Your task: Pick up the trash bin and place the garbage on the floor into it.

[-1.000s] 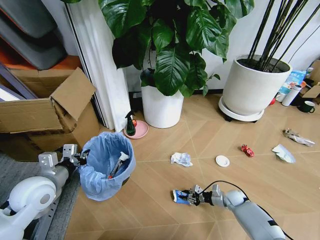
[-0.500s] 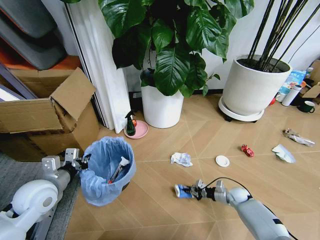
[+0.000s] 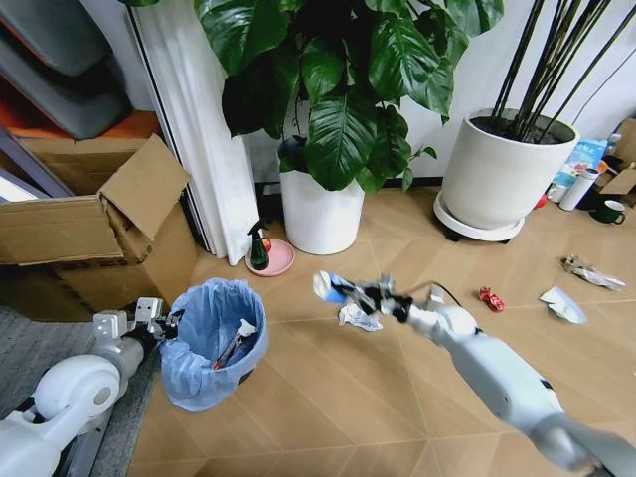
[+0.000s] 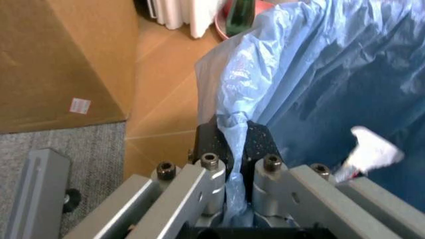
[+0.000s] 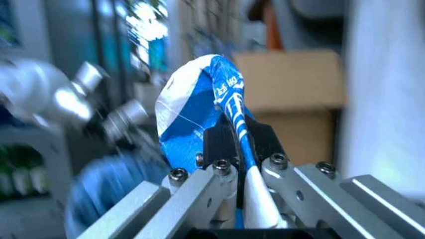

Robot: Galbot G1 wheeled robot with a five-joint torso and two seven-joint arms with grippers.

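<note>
**Blue-white packet held aloft while the trash bin is gripped by its rim**

Head view: The trash bin [image 3: 211,343], lined with a light-blue bag, is seen near the left edge of the wooden floor [image 3: 328,397], beside a cardboard box [image 3: 89,229]. Its rim is pinched by the left gripper [image 3: 167,320]. A black-white tube [image 3: 236,338] lies inside the bin. The right gripper [image 3: 370,294] is raised above the floor and clamped on the blue-white packet [image 3: 333,286], directly over the crumpled white paper [image 3: 360,317]. A red wrapper [image 3: 491,299] lies further right; a silvery wrapper [image 3: 593,272] rests near the floor's right edge.

Left wrist view: The left gripper [image 4: 237,160] is closed on a fold of the bag at the bin's rim [image 4: 229,84].

Right wrist view: The right gripper [image 5: 240,149] is closed on the packet [image 5: 199,107], which stands up between the pads.
</note>
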